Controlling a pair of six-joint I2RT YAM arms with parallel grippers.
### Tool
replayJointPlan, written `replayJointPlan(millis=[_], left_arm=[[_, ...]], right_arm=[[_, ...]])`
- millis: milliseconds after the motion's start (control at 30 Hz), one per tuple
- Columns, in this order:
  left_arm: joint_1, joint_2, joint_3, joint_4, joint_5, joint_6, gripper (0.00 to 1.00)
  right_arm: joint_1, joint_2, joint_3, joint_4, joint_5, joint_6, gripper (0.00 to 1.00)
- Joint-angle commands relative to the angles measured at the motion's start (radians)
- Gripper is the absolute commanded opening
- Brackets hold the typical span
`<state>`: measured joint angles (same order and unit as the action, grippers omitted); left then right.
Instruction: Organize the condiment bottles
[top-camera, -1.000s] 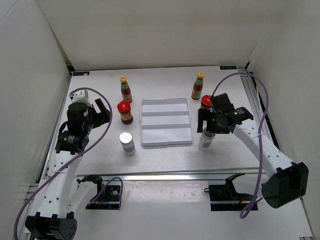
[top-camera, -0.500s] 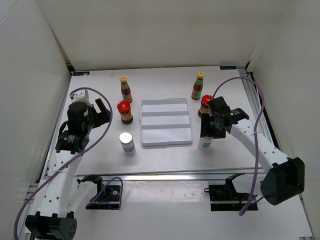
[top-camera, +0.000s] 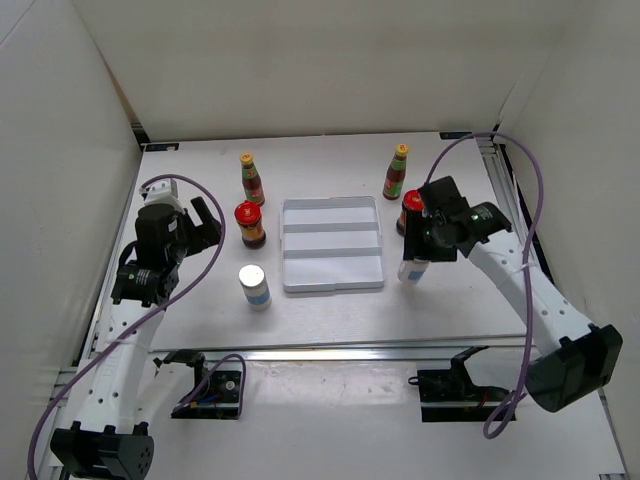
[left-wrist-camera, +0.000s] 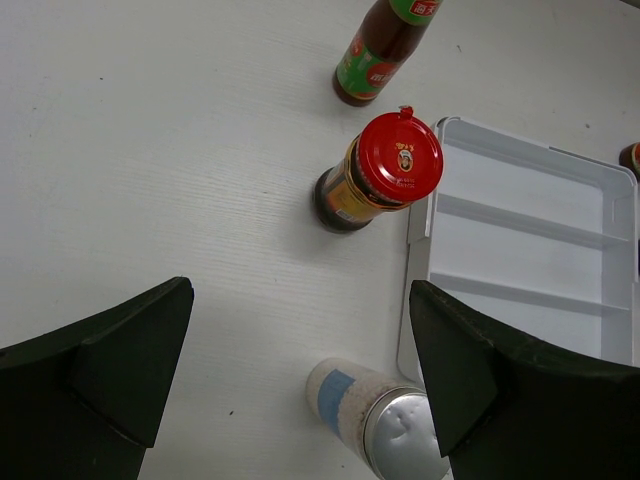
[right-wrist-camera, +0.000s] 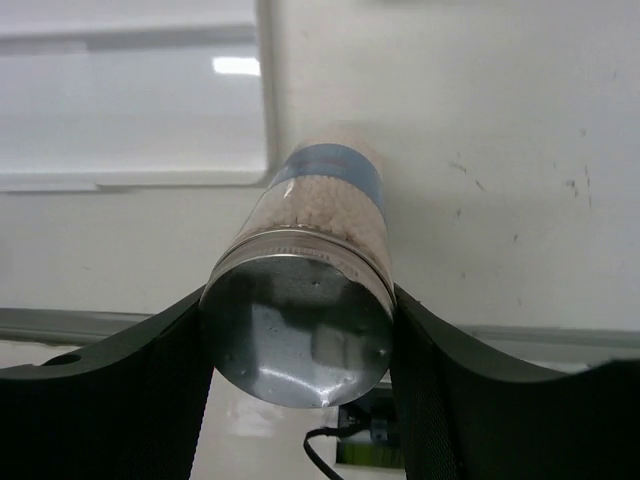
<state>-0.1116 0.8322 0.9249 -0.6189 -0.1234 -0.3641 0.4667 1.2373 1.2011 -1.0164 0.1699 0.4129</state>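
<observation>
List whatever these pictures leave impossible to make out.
- Top view: the right end effector covers most of the white silver-topped shaker it grips; whether the base is off the table is unclear.
- Top view: it hides part of the squat dark red-lidded jar.
- Left wrist view: the top edge cuts off the slim red-sauce bottle above its neck.
- All views: label print is too small to read.

The silver-topped shaker (right-wrist-camera: 310, 270) near the tray's (right-wrist-camera: 130, 110) corner has a dull, smudged metal cap and a clear wall showing white grains. The red-lidded jar (left-wrist-camera: 380, 175) beside the tray carries a glossy plastic lid. The tray is smooth, faintly shiny white plastic. The counter (left-wrist-camera: 150, 150) is matt white and finely grained.
</observation>
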Motion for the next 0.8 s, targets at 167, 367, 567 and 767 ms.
replayJointPlan(millis=[167, 367, 567, 767], left_arm=[[-0.003, 0.005, 0.005, 0.027, 0.004, -0.006, 1.00], [-0.003, 0.005, 0.005, 0.036, 0.027, -0.006, 1.00], [-0.003, 0.005, 0.005, 0.036, 0.027, -0.006, 1.00], [-0.003, 0.016, 0.005, 0.036, 0.027, -0.006, 1.00]], right_arm=[[0.096, 0.108, 0.273, 0.039, -0.004, -0.022, 0.03], [0.136, 0.221, 0.298, 0.099, -0.019, -0.031, 0.02], [0.158, 0.326, 0.276, 0.140, -0.040, -0.022, 0.01], [0.167, 0.360, 0.241, 0.176, -0.040, -0.002, 0.01]])
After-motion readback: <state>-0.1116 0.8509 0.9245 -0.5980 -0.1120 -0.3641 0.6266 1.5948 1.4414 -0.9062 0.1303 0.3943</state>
